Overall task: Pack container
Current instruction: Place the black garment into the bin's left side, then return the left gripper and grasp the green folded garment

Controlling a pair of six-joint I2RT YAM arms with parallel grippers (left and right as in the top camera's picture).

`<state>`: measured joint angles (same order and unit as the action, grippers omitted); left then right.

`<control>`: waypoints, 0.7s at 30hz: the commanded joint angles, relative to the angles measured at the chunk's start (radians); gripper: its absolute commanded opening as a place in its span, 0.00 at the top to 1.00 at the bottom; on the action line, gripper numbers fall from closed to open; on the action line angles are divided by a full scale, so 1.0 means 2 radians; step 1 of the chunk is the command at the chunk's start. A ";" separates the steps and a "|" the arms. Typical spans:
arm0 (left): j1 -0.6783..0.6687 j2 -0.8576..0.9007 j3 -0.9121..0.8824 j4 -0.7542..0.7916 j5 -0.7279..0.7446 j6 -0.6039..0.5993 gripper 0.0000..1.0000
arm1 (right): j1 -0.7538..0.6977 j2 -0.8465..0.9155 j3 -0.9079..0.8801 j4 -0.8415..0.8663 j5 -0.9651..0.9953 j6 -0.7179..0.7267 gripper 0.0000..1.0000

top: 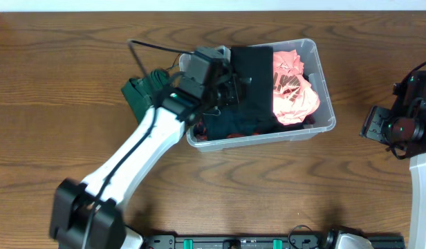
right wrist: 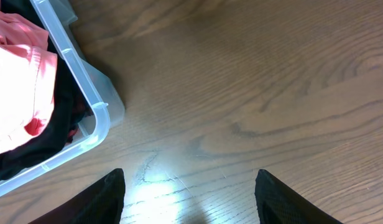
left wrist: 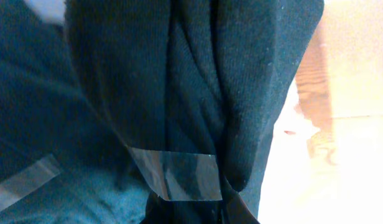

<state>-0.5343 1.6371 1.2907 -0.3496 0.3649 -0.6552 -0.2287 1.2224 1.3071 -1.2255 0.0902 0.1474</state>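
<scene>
The clear container (top: 322,66) stands on the wooden table right of centre. It holds a black garment (top: 253,76) and a coral-pink garment (top: 294,93). My left gripper (top: 230,88) reaches in over the container's left end, and in the left wrist view the jaws (left wrist: 207,208) look shut on the black garment (left wrist: 198,74), whose folds fill the frame. My right gripper (right wrist: 190,177) is open and empty above bare table, to the right of the container's corner (right wrist: 86,93). It also shows in the overhead view (top: 370,124).
A dark green garment (top: 138,93) lies on the table against the container's left side, partly under my left arm. A black cable (top: 154,47) runs above it. The pink garment also shows in the right wrist view (right wrist: 17,81).
</scene>
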 commanded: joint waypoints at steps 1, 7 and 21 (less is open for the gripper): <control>-0.002 0.023 0.005 -0.008 -0.010 -0.027 0.93 | -0.007 0.001 0.003 -0.001 0.005 -0.007 0.35; 0.018 0.026 0.005 -0.027 -0.009 -0.013 0.02 | -0.007 0.001 0.003 -0.001 0.005 -0.007 0.35; 0.145 -0.148 0.011 -0.085 -0.168 0.137 0.02 | -0.007 0.001 0.003 0.000 0.005 -0.007 0.35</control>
<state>-0.3248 1.3724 1.2949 -0.4740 0.2192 -0.4694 -0.2287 1.2228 1.3071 -1.2270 0.0906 0.1474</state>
